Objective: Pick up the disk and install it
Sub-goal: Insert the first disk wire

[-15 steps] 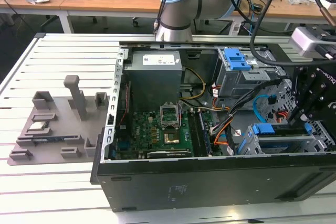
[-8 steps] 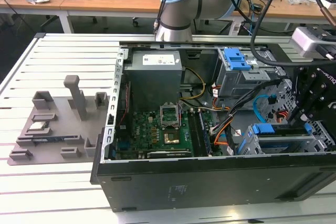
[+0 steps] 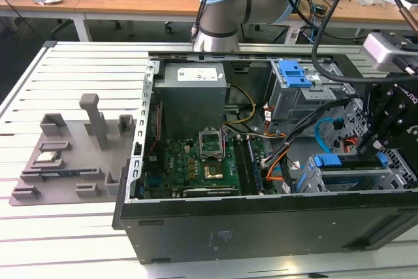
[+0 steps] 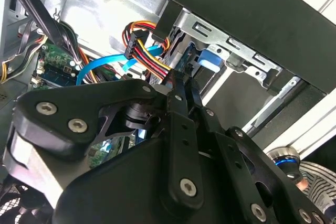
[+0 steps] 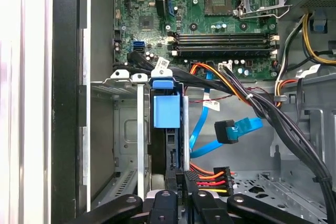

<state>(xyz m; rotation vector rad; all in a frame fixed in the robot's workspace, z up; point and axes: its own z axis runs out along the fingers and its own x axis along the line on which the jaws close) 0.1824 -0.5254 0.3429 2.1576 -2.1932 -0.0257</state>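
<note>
One gripper (image 3: 385, 136) clamped edge-on around disk (image 5: 167, 111) in drive cage (image 3: 356, 178), labels unreadable

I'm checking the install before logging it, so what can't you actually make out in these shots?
- The disk: in the first wrist view its blue bracket shows in the drive cage; its body lies hidden between the rails.
- The gripper: whether it clamps the disk is hidden by its own linkage in both wrist views.
- In the exterior view, the arm covers only part of the bay.

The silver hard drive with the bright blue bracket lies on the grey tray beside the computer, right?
No. The silver hard drive with the bright blue bracket sits in the metal drive cage inside the black computer case, as the first wrist view shows.
</note>
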